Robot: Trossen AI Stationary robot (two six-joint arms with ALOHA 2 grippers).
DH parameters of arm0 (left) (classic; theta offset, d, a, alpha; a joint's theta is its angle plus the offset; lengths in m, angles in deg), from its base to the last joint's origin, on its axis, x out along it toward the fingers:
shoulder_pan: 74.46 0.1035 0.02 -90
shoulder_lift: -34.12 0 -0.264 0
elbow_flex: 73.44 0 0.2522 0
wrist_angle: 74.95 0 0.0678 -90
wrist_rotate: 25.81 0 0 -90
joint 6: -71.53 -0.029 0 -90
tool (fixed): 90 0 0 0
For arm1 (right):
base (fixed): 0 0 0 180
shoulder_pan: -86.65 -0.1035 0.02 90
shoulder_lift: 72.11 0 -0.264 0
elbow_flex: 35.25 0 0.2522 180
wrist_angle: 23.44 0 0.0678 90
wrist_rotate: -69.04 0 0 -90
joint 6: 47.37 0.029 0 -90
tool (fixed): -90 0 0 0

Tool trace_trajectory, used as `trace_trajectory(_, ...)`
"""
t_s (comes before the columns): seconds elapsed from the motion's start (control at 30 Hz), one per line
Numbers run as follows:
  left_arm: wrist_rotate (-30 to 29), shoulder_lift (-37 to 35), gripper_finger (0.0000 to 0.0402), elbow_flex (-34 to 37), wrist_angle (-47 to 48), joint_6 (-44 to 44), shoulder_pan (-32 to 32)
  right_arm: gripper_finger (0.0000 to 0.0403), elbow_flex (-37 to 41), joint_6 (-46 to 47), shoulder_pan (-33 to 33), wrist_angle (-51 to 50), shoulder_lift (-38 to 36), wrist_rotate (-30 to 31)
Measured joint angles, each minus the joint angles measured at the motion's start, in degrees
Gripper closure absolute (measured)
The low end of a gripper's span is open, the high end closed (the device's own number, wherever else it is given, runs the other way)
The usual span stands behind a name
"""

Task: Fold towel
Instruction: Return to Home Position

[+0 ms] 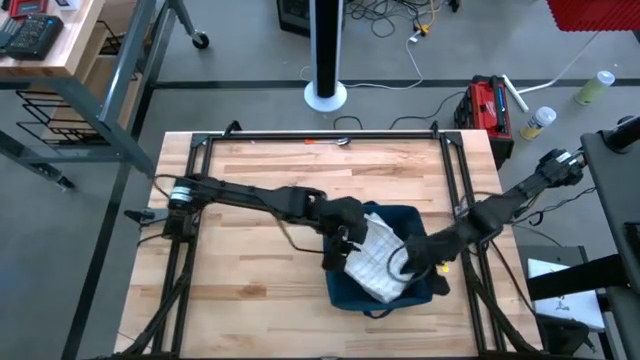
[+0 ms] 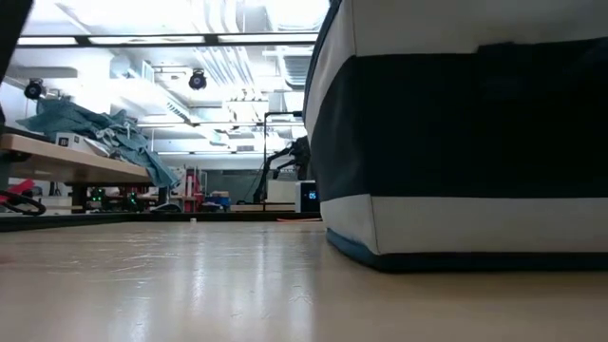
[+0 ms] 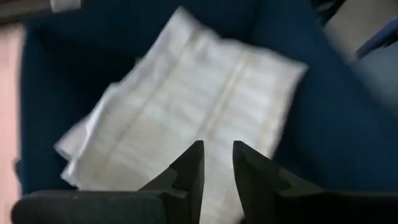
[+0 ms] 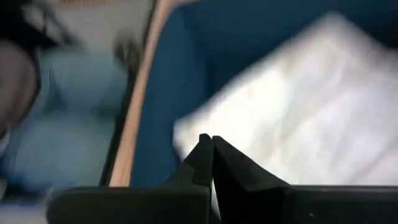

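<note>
A white towel, folded into a thick pad, lies inside a dark blue fabric bin on the wooden table's near right part. Its ribbed face shows in the left wrist view and in the right wrist view. My left gripper hovers over the bin's left side. Its fingers stand a little apart with nothing between them. My right gripper hangs over the bin's right side, its fingers shut and empty. The low view shows the bin's blue and white wall.
A black metal frame runs round the table top. The left half of the wooden table is bare wood. Beyond the far right corner, off the table, stands a red toolbox.
</note>
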Motion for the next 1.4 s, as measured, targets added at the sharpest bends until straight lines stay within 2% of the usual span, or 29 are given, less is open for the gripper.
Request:
trace_trajectory(0.1,0.43,-5.06,0.0326,0.48,-1.21,-1.21,-1.62,0.0403,-0.02,-4.81,-0.14,7.2,-3.65,7.12)
trace_trajectory(0.2,0.45,-10.83,0.0326,2.86,-2.27,-4.61,-3.97,0.0403,-0.24,-18.4,-0.15,17.25,-7.04,8.52)
trace_trajectory(0.27,0.42,-14.71,0.0326,6.2,-1.87,-8.17,-5.63,0.0403,-0.83,-26.47,-0.2,18.83,-9.68,8.75)
trace_trajectory(0.37,-2.02,-23.11,0.0326,15.4,-6.08,-10.44,-8.13,0.0403,-1.61,-33.15,0.08,16.92,-14.7,13.71)
trace_trajectory(0.47,-5.44,-35.08,0.0326,28.5,-19.05,-8.52,-9.55,0.0403,-0.46,-34.23,0.14,14.21,-21.87,16.84)
trace_trajectory(0.6,-4.71,-46.6,0.0326,49.7,-52.63,-9.37,-8.13,0.0403,2.62,-37.07,1.78,21.08,-26.52,16.83)
trace_trajectory(0.63,-4.61,-47.6,0.0326,54.06,-60.18,-8.44,-6.39,0.0403,3.39,-38.08,2.69,22.84,-26.11,16.32)
trace_trajectory(0.7,-4.22,-47.97,0.0326,60.45,-69.26,-4.85,-1.83,0.0403,3.82,-40.51,5.24,26.27,-24.41,11.82)
trace_trajectory(0.77,0.32,-46.71,0.0326,64.71,-72.15,-1.99,2.07,0.0403,3.71,-41.77,8.12,28.22,-21.88,6.31)
trace_trajectory(0.8,3.56,-46.14,0.0326,66.15,-73.95,-1.6,3.15,0.0403,3.48,-41.93,9.41,27.92,-21.01,5.45)
trace_trajectory(0.87,8.52,-47.01,0.0326,68.43,-76.07,-1.49,2.99,0.0403,3.43,-40.83,11.34,24.85,-20.77,5.24)
trace_trajectory(0.93,8.06,-50.82,0.0326,69.6,-74.54,-1.7,2.39,0.0403,3.72,-38.74,12.34,21.17,-21.3,5.5)
trace_trajectory(1.1,0.45,-61.78,0.0326,73.73,-61.46,-1.56,0.04,0.0403,8.06,-36.64,12.54,19.69,-25.83,5.11)
trace_trajectory(1.23,-3.97,-72.58,0.0326,77.04,-58.96,-2.65,-3.39,0.0403,13.89,-36.56,12.54,22.35,-34.02,4.52)
trace_trajectory(1.33,-8.23,-77.25,0.0326,81.39,-58.08,-3.17,-5.16,0.0403,19.02,-37.23,12.54,27.01,-40.44,3.23)
trace_trajectory(1.4,-8.56,-79.83,0.0326,84.66,-58.23,-3.88,-5.27,0.0403,22.3,-37.23,12.54,28.09,-44.39,3.23)
